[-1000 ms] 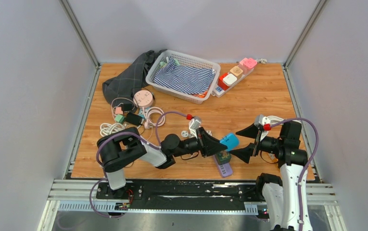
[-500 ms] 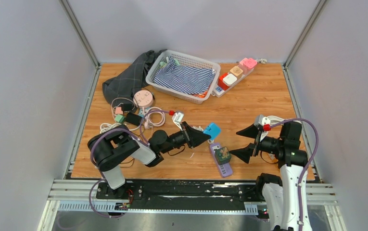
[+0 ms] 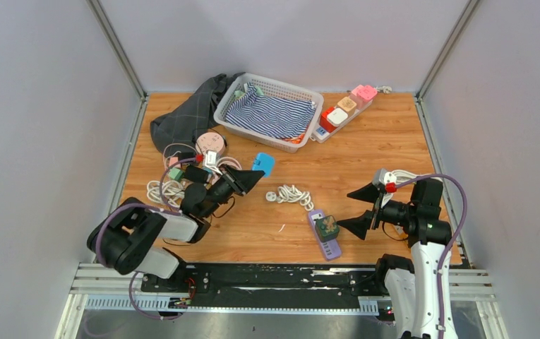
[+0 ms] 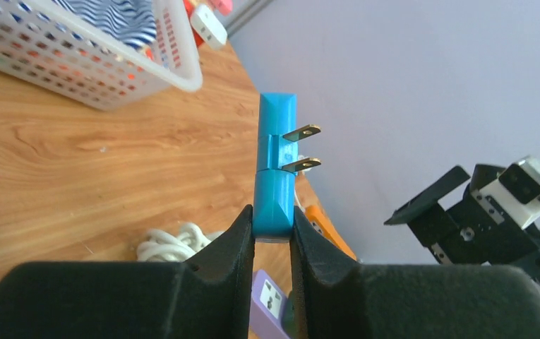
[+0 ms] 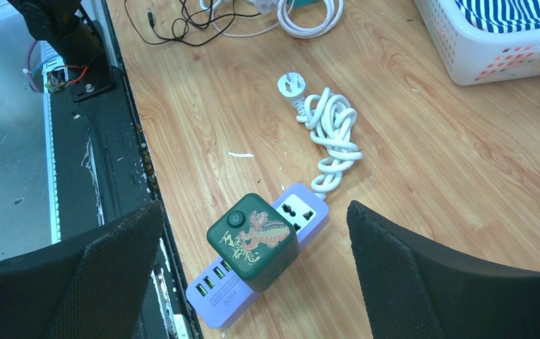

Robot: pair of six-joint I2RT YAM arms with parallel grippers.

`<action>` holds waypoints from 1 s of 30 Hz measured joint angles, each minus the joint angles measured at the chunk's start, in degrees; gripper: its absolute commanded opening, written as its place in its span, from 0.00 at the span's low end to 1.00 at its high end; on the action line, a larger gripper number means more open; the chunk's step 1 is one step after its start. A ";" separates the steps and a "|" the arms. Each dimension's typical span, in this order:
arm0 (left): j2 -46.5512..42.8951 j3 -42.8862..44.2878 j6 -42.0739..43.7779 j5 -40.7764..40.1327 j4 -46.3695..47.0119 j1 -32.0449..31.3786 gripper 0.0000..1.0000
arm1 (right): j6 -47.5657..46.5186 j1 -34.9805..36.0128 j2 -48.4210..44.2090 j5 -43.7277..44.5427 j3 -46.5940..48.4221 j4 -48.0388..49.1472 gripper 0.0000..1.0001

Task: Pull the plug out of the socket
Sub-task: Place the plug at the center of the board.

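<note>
My left gripper point(image 3: 251, 175) is shut on a blue plug point(image 3: 263, 163) and holds it above the table, left of centre. In the left wrist view the blue plug point(image 4: 274, 169) stands between my pads point(image 4: 238, 233), its two metal prongs bare and pointing right. The purple power strip point(image 3: 329, 247) lies near the front, with a dark green cube plug point(image 3: 327, 227) seated in it. My right gripper point(image 3: 348, 209) is open just right of the strip. In the right wrist view the green cube point(image 5: 254, 240) sits on the purple strip point(image 5: 214, 296) between the wide-open right gripper point(image 5: 253, 212).
The strip's white coiled cord point(image 3: 291, 193) lies at mid-table. A white basket point(image 3: 229, 119) with striped cloth, a dark cloth point(image 3: 186, 116), a pink round socket point(image 3: 211, 143) and tangled cables point(image 3: 171, 185) are at back left. A white strip with coloured cubes point(image 3: 343, 111) is at back right.
My left arm has swung left and back, carrying the blue plug away from the purple strip. The right arm, strip and green cube have not moved.
</note>
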 measured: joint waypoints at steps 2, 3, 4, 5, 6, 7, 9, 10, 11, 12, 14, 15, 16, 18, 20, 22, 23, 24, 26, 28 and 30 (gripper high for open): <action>-2.75 0.00 -0.20 0.33 -2.71 1.77 0.00 | -0.04 0.00 0.00 0.22 -0.04 0.00 1.00; -4.46 0.24 -0.15 0.98 -4.96 2.75 0.00 | -0.07 0.00 0.00 0.33 -0.04 0.00 1.00; -6.25 0.79 0.07 1.75 -7.56 3.76 0.00 | -0.07 0.00 0.00 0.37 -0.07 0.00 1.00; -8.11 1.90 0.52 2.62 -11.13 4.83 0.00 | -0.09 0.00 -0.04 0.39 -0.11 0.00 1.00; -10.05 3.76 1.29 3.30 -15.50 5.92 0.00 | -0.11 0.00 -0.07 0.42 -0.17 0.00 1.00; -11.58 5.53 2.23 3.65 -19.15 6.86 0.00 | -0.15 0.00 -0.07 0.46 -0.28 0.00 1.00; -15.52 10.21 5.09 3.69 -28.72 9.07 0.00 | -0.22 0.00 -0.07 0.55 -0.39 0.02 1.00; -17.25 11.74 6.47 3.37 -31.76 10.01 0.00 | -0.24 0.00 -0.09 0.59 -0.42 0.00 1.00; -18.93 12.74 7.80 2.95 -34.07 10.95 0.00 | -0.26 -0.02 -0.11 0.61 -0.42 0.02 1.00; -20.59 13.35 9.18 2.49 -35.91 11.85 0.00 | -0.26 0.00 -0.11 0.63 -0.42 0.02 1.00; -23.02 13.94 11.67 0.81 -38.97 13.51 0.00 | -0.28 0.00 -0.11 0.68 -0.42 0.02 1.00; -23.69 14.19 12.55 -0.07 -40.41 14.25 0.00 | -0.28 0.00 -0.11 0.72 -0.46 0.02 1.00; -24.13 14.64 13.46 -0.90 -42.34 15.10 0.00 | -0.31 0.00 -0.11 0.72 -0.48 0.02 1.00; -24.41 16.33 15.43 -2.49 -46.21 16.68 0.00 | -0.33 0.00 -0.11 0.74 -0.63 0.02 1.00; -24.63 19.45 18.40 -4.63 -51.01 17.73 0.00 | -0.37 0.00 -0.07 0.79 -0.68 0.02 1.00; -25.33 23.28 21.77 -7.67 -55.74 18.01 0.00 | -0.44 0.00 -0.04 0.79 -0.68 0.02 1.00; -25.83 25.29 23.52 -9.55 -58.01 18.01 0.00 | -0.48 0.00 -0.04 0.81 -0.68 0.02 1.00; -26.16 26.95 25.03 -11.17 -59.84 17.99 0.00 | -0.50 0.00 -0.04 0.81 -0.68 0.02 1.00; -26.16 31.39 28.72 -15.26 -65.00 17.99 0.00 | -0.52 0.00 -0.04 0.81 -0.68 0.02 1.00; -24.50 36.52 31.82 -19.21 -71.01 18.01 0.00 | -0.63 0.00 0.00 0.83 -0.68 0.02 1.00; -21.38 41.22 33.66 -21.66 -76.50 18.03 0.00 | -0.74 0.00 0.02 0.90 -0.68 0.02 1.00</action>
